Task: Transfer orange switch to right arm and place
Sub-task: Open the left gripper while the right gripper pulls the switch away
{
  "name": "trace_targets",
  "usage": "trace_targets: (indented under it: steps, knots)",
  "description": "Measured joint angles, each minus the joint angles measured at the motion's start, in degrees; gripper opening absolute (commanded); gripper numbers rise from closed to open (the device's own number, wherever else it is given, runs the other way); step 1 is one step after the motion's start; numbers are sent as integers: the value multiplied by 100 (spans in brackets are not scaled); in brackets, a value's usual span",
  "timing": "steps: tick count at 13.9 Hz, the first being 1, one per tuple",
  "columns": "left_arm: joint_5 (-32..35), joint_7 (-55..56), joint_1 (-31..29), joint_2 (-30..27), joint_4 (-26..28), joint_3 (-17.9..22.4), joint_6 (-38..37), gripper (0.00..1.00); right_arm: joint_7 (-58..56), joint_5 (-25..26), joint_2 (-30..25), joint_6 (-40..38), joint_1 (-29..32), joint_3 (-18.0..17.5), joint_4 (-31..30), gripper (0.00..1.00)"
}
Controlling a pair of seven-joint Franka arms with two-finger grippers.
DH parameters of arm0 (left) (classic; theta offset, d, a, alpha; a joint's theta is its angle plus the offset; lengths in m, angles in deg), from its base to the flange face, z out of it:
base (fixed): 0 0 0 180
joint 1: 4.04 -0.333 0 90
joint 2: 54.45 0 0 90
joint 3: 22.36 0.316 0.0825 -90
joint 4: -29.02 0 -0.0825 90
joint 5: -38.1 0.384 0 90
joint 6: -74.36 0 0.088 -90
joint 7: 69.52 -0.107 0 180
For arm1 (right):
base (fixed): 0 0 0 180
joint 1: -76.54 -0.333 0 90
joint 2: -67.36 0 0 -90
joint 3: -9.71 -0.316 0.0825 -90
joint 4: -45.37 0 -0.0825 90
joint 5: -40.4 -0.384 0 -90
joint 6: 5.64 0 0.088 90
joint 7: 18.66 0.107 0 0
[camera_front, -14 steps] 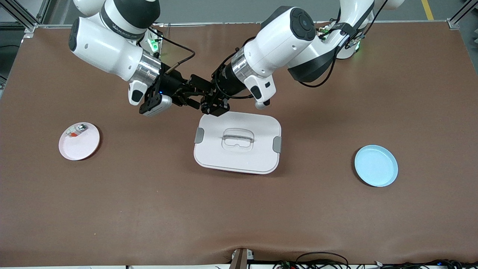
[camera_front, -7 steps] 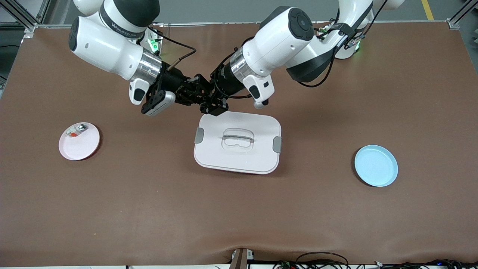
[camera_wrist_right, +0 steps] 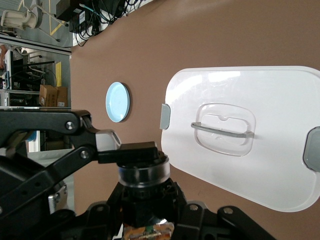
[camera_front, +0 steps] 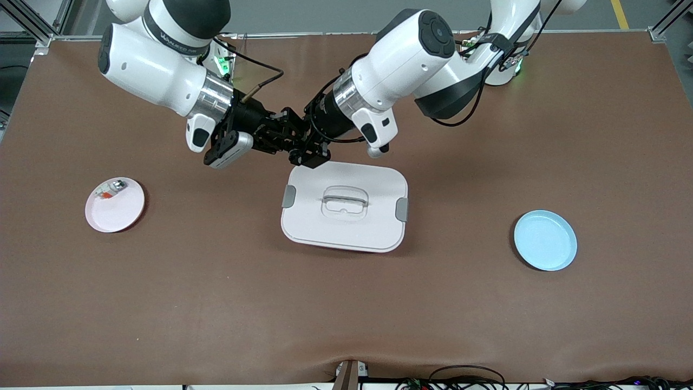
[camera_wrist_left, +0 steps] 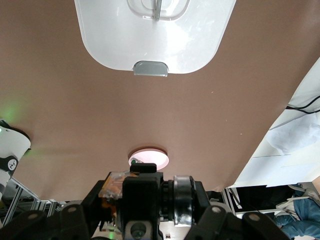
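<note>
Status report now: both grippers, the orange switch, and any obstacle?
Left gripper and right gripper both shut on the orange switch, tip to tip above the table. Nothing in the way.

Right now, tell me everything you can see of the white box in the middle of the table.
The white box is a flat rounded rectangle that looks like glossy plastic. Its lid is on, with a grey latch at the end toward the right arm and another grey latch at the end toward the left arm. A grey bar handle sits over a recess in the lid's middle. The box lies level on the brown table cover, and nothing rests on the lid.
</note>
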Motion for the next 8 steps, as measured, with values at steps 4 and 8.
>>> trace_targets:
  steps: [4, 8]
  knots:
    - [0, -23, -4, 0, -14, 4, 5, 100, -779, 57, 15, -548, 189, 100, 132, 0]
    - [27, -71, -44, -2, -35, 17, 8, 100, -1808, 512, 113, -868, 565, 135, 145, 0]
